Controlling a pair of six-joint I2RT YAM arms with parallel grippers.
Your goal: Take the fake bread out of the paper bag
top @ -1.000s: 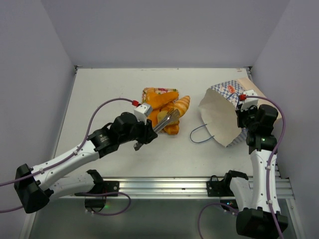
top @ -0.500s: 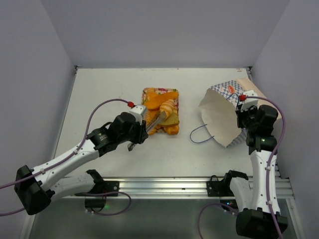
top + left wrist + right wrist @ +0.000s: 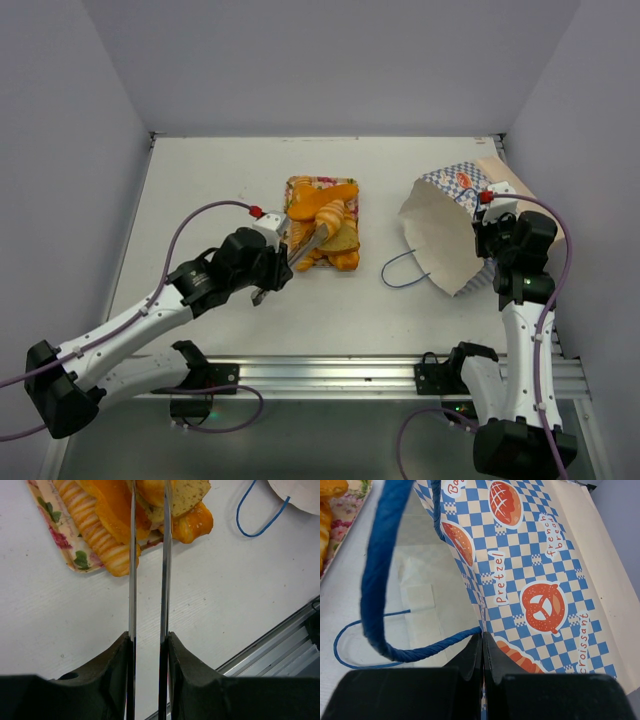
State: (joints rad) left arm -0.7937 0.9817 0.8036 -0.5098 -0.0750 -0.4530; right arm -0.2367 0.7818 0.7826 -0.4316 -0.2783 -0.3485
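Bread, glossy and orange-golden, lies heaped on the flowered tray, outside the paper bag. The left gripper reaches over the pile from its near-left side. It holds metal tongs, whose long thin arms stand a narrow gap apart with their tips among the pieces, and I cannot tell whether they pinch one. The right gripper is clamped on the rim of the paper bag, which lies tipped on the table well right of the tray, mouth facing the bread.

White table, plain lavender-grey walls, even light
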